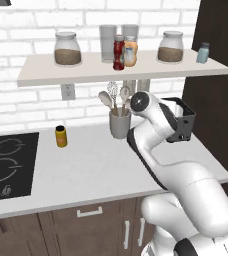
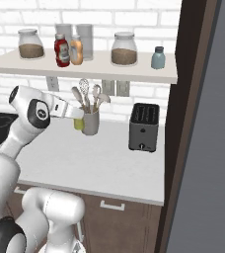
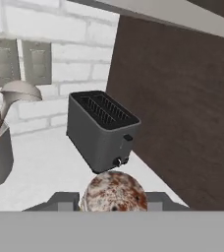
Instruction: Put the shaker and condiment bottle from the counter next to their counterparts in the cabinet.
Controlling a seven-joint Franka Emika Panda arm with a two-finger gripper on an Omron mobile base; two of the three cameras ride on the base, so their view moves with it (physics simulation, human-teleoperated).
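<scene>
Judging by the shelf (image 1: 46,75), your condiment bottle (image 1: 118,52) already stands beside the orange bottle (image 1: 130,54). The shaker (image 3: 114,193) looks pinched in the gripper (image 3: 113,202), probably, and has yet to reach the pale blue shaker (image 1: 202,52).

Tabletop (image 1: 86,175): cooktop (image 1: 8,165) set in at left end; jar (image 1: 61,136) just right of it; utensil holder (image 1: 120,123) near the back wall, centre; toaster (image 2: 143,127) at right end.

Shelf (image 1: 111,70) above: jar (image 1: 67,49) at left; condiment bottle (image 1: 118,52) touching orange bottle (image 1: 130,54), two glasses (image 1: 107,42) behind; second jar (image 1: 170,47) right; pale shaker (image 1: 202,52) far right.

Shaker (image 3: 114,192) between the claw (image 3: 113,201) fingers, before the toaster.
</scene>
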